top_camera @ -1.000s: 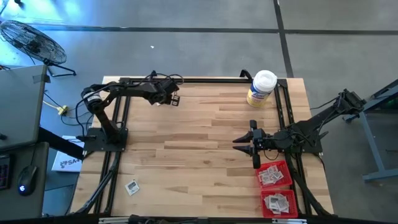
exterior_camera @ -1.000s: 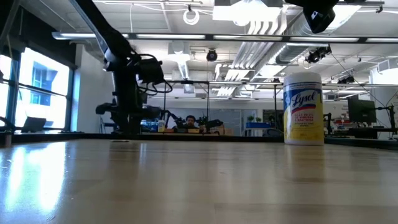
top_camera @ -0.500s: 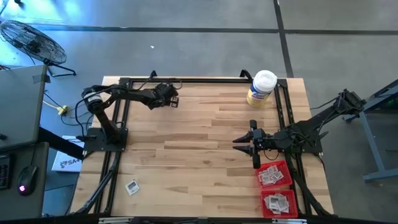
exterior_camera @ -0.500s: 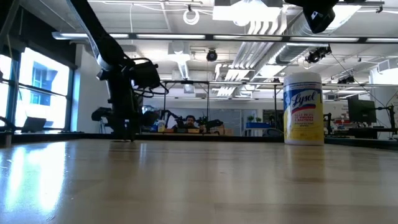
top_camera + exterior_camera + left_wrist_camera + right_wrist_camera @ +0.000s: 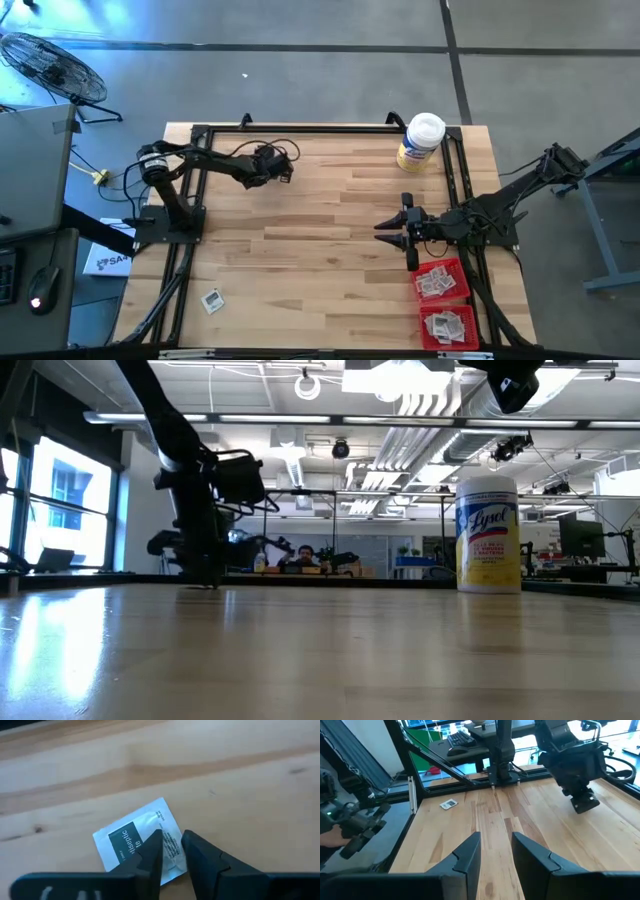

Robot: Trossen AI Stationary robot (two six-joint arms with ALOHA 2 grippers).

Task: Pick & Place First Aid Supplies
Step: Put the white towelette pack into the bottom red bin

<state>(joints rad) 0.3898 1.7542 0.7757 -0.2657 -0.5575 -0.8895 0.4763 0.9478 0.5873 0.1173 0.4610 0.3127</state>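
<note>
The left tool (image 5: 172, 851) hangs directly over an antiseptic packet (image 5: 140, 840) lying flat on the desk (image 5: 330, 210) near its far left edge, fingers narrowly apart, straddling the packet's edge, not yet clenched. The right tool (image 5: 385, 232), slightly parted and empty, waits well apart.

— What moved?
— The left gripper (image 5: 172, 851) swung nearer its own base and came down, its fingers narrowing over an antiseptic packet (image 5: 141, 841) (whether it gripped, I couldn't tell).
</note>
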